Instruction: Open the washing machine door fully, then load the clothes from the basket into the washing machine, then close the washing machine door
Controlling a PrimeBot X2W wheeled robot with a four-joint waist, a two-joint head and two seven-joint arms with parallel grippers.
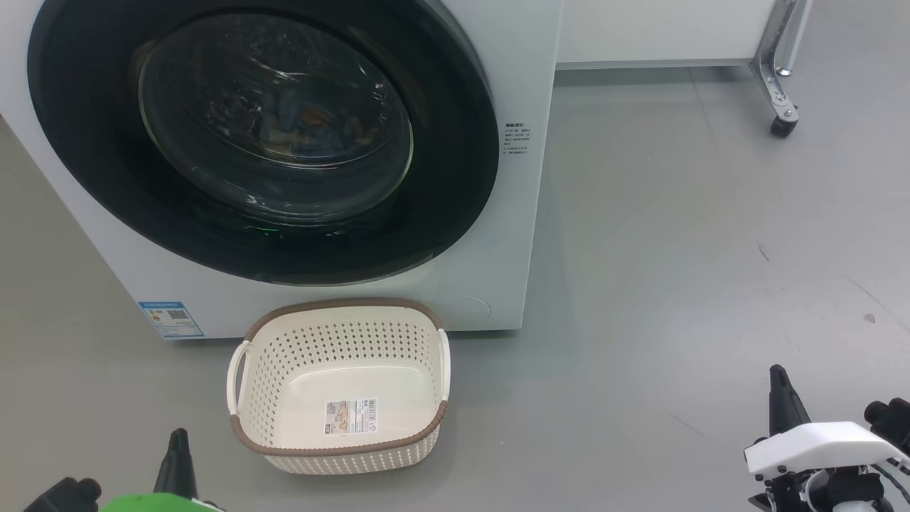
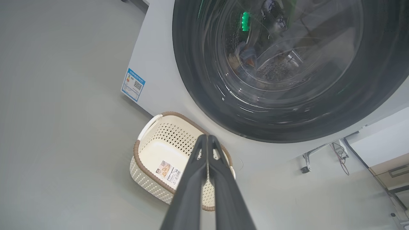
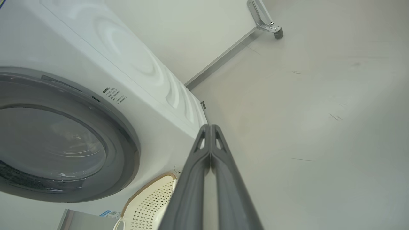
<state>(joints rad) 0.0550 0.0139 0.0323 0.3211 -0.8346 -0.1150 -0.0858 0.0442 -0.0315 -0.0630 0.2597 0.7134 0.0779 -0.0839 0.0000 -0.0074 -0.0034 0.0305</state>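
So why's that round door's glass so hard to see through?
Head view: white glare streaks and a green glint on the washing machine door dim the clothes inside. Left wrist view: same glare, brighter green. Right wrist view: the door looks squashed oval, seen at a slant.

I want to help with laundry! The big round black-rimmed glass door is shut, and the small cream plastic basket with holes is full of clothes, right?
Not quite. The cream perforated plastic basket is empty, as the head view shows. The round black-rimmed glass door is shut.
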